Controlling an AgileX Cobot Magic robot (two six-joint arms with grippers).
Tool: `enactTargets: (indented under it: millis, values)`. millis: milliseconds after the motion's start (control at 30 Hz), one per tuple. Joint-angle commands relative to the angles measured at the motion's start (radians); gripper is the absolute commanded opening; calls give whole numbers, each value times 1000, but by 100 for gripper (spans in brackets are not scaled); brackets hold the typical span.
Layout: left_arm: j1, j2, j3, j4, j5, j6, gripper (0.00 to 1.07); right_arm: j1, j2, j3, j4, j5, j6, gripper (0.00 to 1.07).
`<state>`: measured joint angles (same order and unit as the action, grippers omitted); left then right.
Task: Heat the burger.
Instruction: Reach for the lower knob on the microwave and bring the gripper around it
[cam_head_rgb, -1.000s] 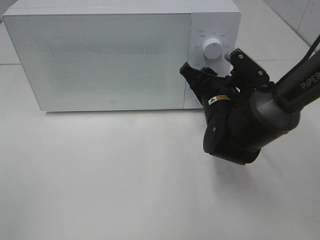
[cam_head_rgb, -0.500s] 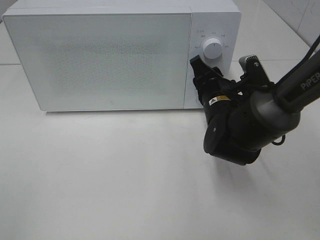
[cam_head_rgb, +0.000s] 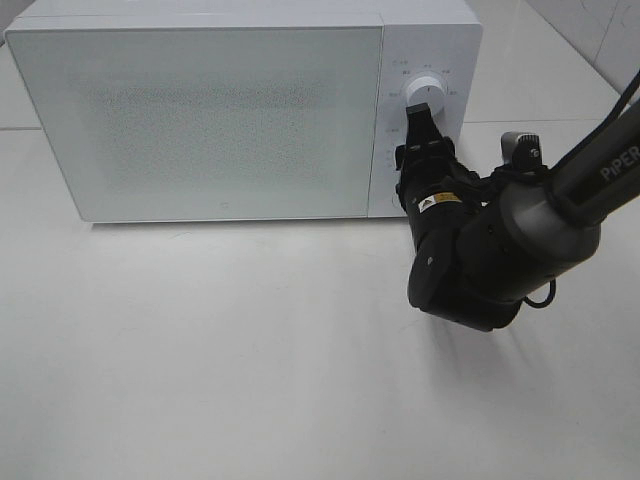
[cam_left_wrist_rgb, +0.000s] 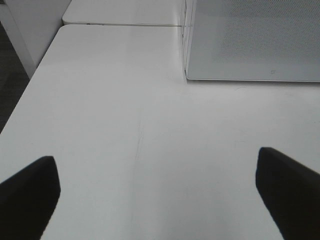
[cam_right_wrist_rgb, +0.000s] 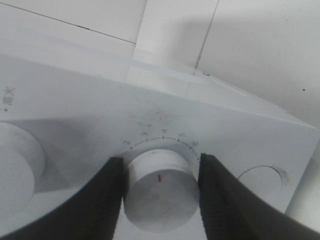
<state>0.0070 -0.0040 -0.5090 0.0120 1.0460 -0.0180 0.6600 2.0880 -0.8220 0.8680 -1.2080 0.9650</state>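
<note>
The burger is out of view. The white microwave stands at the back with its frosted door shut. My right gripper reaches to its control panel, below the upper knob. In the right wrist view the gripper is shut on the lower dial, a black finger against each side; a red mark and numbers ring the dial. This dial is hidden behind the gripper in the high view. My left gripper is open and empty above the table, left of the microwave.
The white table spreads in front of the microwave. The right arm hangs bulky before the panel. A second knob shows beside the held dial. The table's left edge drops off near the left gripper.
My right gripper has rotated clockwise at the panel; its visible finger swung from the door's edge up to just under the upper knob. The left arm's earlier state is not shown.
</note>
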Motion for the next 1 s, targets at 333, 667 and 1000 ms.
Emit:
enactTargets:
  millis: [333, 667, 1000]
  values:
    - [4, -24, 4, -2, -8, -1, 100, -1, -7, -19, -96, -138, 237, 17]
    - [4, -24, 4, -2, -8, -1, 100, -1, -7, -19, -98, -146, 374, 17]
    - [4, -24, 4, -2, -8, -1, 100, -1, -7, -19, -107, -150, 512, 17]
